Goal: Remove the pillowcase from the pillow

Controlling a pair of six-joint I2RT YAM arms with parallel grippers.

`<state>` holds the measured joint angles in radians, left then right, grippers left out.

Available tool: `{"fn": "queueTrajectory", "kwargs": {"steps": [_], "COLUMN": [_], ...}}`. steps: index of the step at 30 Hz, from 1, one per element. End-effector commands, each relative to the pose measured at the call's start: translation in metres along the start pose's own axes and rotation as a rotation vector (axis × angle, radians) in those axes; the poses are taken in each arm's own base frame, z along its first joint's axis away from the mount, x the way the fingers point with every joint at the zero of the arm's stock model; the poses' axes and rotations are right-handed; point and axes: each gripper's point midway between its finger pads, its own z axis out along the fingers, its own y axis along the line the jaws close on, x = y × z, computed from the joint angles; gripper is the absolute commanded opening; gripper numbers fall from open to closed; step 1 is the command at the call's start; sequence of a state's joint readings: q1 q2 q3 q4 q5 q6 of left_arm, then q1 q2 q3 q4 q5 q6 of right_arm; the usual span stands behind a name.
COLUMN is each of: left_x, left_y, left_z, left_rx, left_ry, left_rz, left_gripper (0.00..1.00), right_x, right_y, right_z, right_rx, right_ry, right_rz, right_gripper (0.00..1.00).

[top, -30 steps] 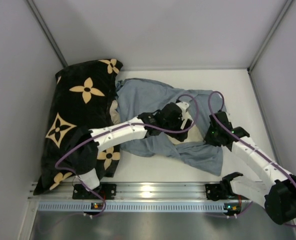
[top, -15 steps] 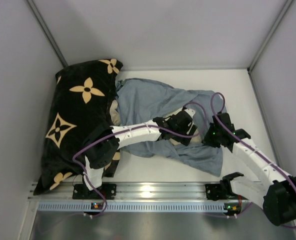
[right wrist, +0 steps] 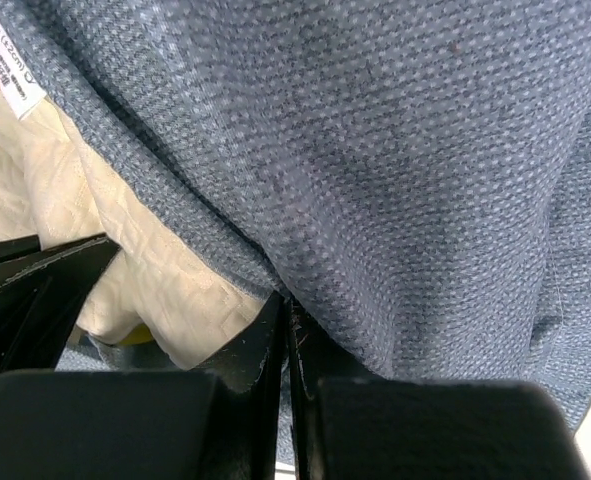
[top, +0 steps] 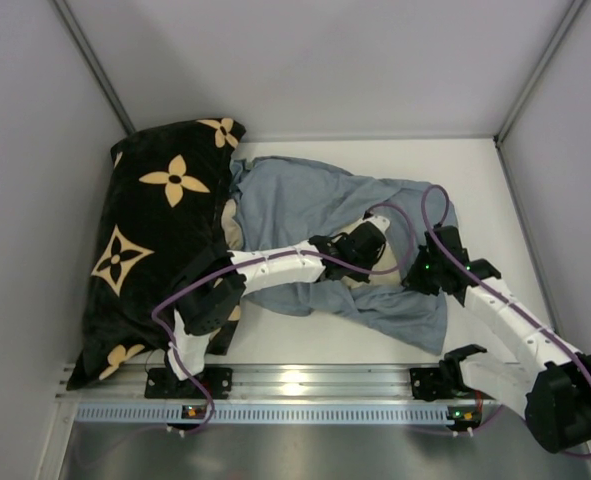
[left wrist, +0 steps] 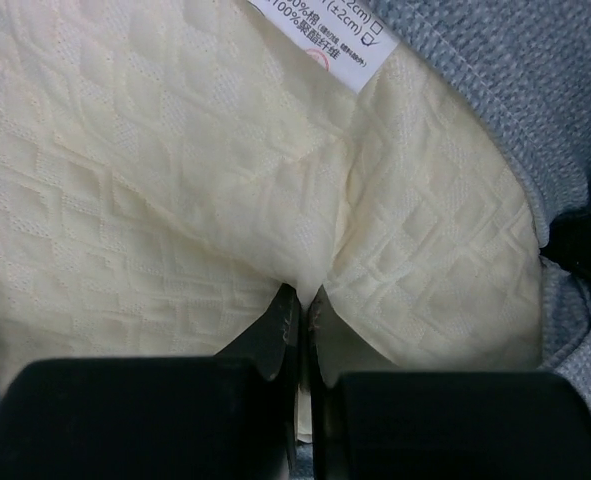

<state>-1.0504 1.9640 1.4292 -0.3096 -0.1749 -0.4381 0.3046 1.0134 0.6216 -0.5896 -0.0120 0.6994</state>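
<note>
The pillowcase (top: 295,195) lies crumpled mid-table with its plain blue-grey side out. The cream textured pillow (left wrist: 175,200) shows in its opening, with a white care label (left wrist: 325,30) at the edge. My left gripper (top: 370,248) reaches into that opening; in the left wrist view its jaws (left wrist: 302,295) are shut on a pinched fold of the pillow's cream fabric. Just to the right, my right gripper (top: 415,275) is shut on the blue-grey pillowcase (right wrist: 425,150) edge, the pillow (right wrist: 165,280) beside its fingers.
A black cushion with tan flower motifs (top: 165,230) lies along the left wall, its near end just behind the left arm's base. White walls enclose the table on three sides. The metal rail (top: 295,385) runs along the near edge.
My left arm has reached down into the pillowcase opening and its jaws have shut on the pillow fabric. The right gripper has stayed shut, shifting slightly.
</note>
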Motion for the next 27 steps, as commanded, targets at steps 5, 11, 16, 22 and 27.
{"fn": "queueTrajectory", "kwargs": {"steps": [5,11,16,22,27], "left_x": [-0.072,-0.156,-0.189,-0.207,-0.245], "left_y": [0.013,0.068,0.083,0.071,0.069], "left_z": [-0.035,-0.1,-0.125,-0.143,-0.181], "left_rx": [-0.013,-0.054,-0.028,0.057,0.121], "left_ry": [-0.198,-0.346,-0.406,-0.428,-0.521], "left_rz": [-0.099,-0.242,-0.304,-0.341,-0.389], "left_gripper": [0.0,0.0,0.0,0.0,0.0], "right_x": [0.009,0.01,0.013,0.022,0.034], "right_y": [0.0,0.002,0.002,-0.007,-0.004], "right_z": [-0.002,-0.004,-0.002,0.009,0.022], "right_rx": [-0.027,-0.043,-0.056,-0.022,0.008], "right_ry": [0.019,0.014,0.02,0.033,0.071], "right_rz": [-0.005,-0.003,-0.01,-0.008,-0.037], "right_gripper": [0.0,0.0,0.0,0.0,0.0]}}
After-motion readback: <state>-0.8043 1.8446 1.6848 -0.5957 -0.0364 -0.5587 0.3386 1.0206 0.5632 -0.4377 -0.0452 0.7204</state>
